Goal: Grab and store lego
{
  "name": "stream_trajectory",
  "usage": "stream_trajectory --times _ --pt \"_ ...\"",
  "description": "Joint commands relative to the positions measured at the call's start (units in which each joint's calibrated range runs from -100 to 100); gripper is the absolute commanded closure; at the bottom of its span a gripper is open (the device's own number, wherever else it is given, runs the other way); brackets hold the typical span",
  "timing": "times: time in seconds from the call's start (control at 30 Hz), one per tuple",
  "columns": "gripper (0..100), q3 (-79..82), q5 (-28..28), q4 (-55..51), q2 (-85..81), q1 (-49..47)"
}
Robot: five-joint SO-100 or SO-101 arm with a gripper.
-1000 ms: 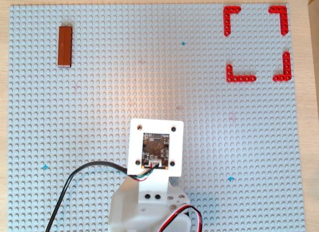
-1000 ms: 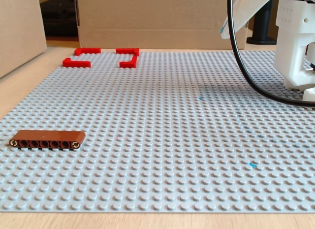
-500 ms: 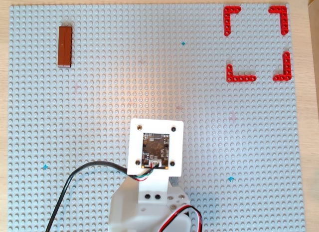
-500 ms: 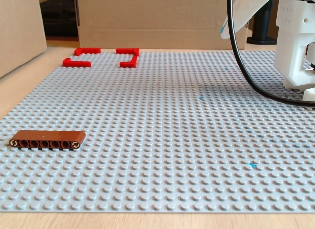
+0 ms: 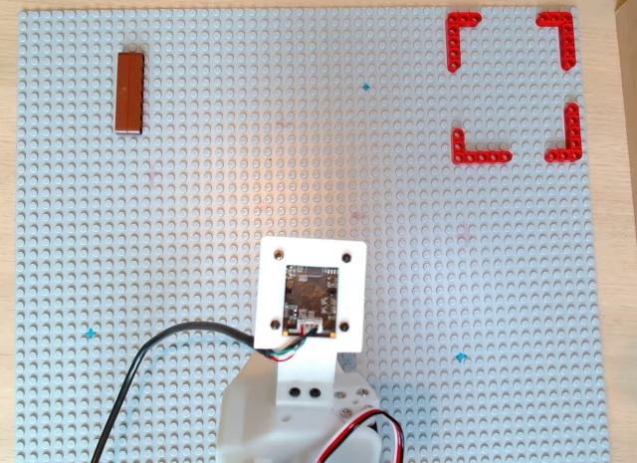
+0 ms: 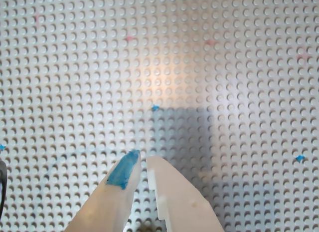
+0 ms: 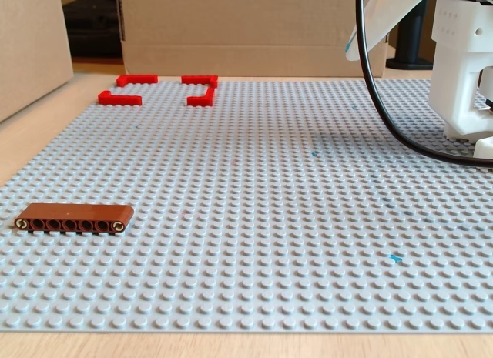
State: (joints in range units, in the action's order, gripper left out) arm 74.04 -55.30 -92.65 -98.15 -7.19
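Note:
The lego (image 5: 129, 92) is a long reddish-brown brick lying flat near the far left corner of the grey studded baseplate (image 5: 299, 134). The fixed view shows the lego (image 7: 73, 218) at the front left, with a row of holes along its side. My gripper (image 6: 141, 158) hangs over bare studs in the wrist view, fingers together with nothing between them, one tip painted blue. The overhead view shows the white arm (image 5: 309, 314) at the bottom centre, far from the lego, and its camera plate hides the fingers.
Red L-shaped brackets (image 5: 480, 149) mark out a square at the far right of the baseplate, seen also in the fixed view (image 7: 119, 98). A black cable (image 5: 129, 383) trails from the arm. Cardboard boxes (image 7: 231, 27) stand behind the plate.

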Motion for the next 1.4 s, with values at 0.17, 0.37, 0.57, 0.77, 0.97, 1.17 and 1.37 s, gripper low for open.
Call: stream_trajectory --times 0.17,0.37,0.57,0.77,0.97,1.17,1.37 --pt "98 0.28 -0.01 -0.29 -0.75 -0.16" --pt "98 0.28 -0.01 -0.20 -0.75 0.07" --pt "98 0.28 0.09 -0.20 -0.75 0.07" --pt "98 0.37 -2.73 0.58 -0.67 -2.75" --pt "98 1.00 -3.36 11.47 -0.16 -6.31" --pt "98 3.82 -9.84 22.02 1.11 -10.69" --pt "98 3.45 -10.78 37.88 14.41 -11.73"
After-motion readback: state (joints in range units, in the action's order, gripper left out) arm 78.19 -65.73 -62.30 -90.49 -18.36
